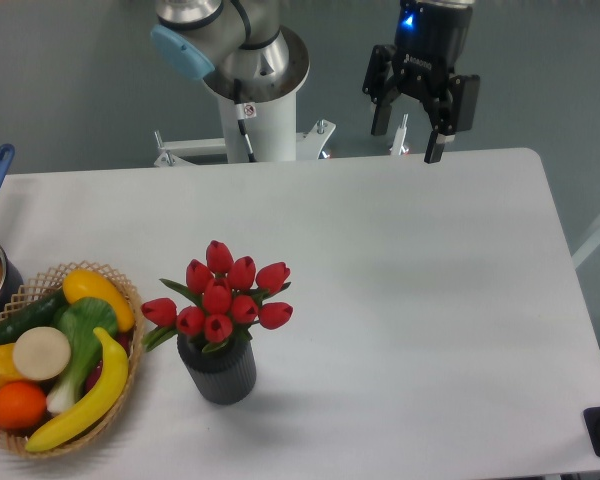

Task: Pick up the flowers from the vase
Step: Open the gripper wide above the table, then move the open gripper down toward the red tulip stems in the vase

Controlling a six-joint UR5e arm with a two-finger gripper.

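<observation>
A white desk (400,280) carries the flowers (220,295), standing upright in the vase (220,370) near its front edge. The pincer (408,143) hangs open and empty, well apart at the far edge, so the grasp is not yet begun.

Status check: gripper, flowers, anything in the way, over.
Gripper open, empty, high over the table's far edge. Flowers upright in the vase, near front left, untouched. Wicker basket of produce close on the vase's left; approach from above looks clear.
</observation>
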